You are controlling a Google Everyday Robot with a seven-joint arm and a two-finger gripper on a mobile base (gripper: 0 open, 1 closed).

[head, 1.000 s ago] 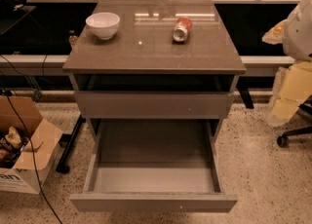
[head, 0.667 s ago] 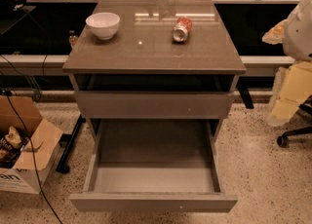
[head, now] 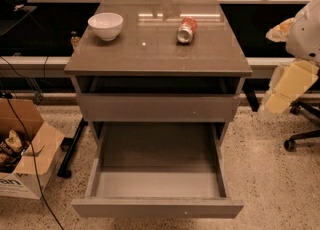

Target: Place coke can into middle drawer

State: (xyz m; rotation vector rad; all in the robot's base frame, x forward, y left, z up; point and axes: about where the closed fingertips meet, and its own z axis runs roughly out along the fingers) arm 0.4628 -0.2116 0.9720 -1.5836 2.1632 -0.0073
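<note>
- One can (head: 186, 29) lies on its side on the tabletop (head: 160, 56), toward the back and a little right of the middle. Its silver end faces you and its red body points away.
- Left of the can, well apart from it and at about the same depth, you see a white bowl (head: 105, 25) standing upright on the same surface.
- Below the can, under the tabletop's edge, there is a dark open slot. Under that sits a plain grey drawer front (head: 157, 108), pushed in.
- Lower still, and nearer to you than the can, the drawer (head: 157, 184) is pulled far out, so you can see its smooth grey floor and low side walls. The can is not in it.
- Right of the can and well apart from it, past the tabletop's edge, the white and cream arm (head: 290, 86) shows at the border of the view.
- What looks like the pincer (head: 281, 28) juts from the arm well above the can's height. It touches neither the can nor the tabletop, and you cannot tell whether it is open or closed.
- Far left of the can, down on the speckled floor, an open cardboard box (head: 25, 149) sits beside the cabinet, with a black cable trailing past it.
- Right of the can and lower, you see a chair base (head: 300, 139) with a castor on the floor.
</note>
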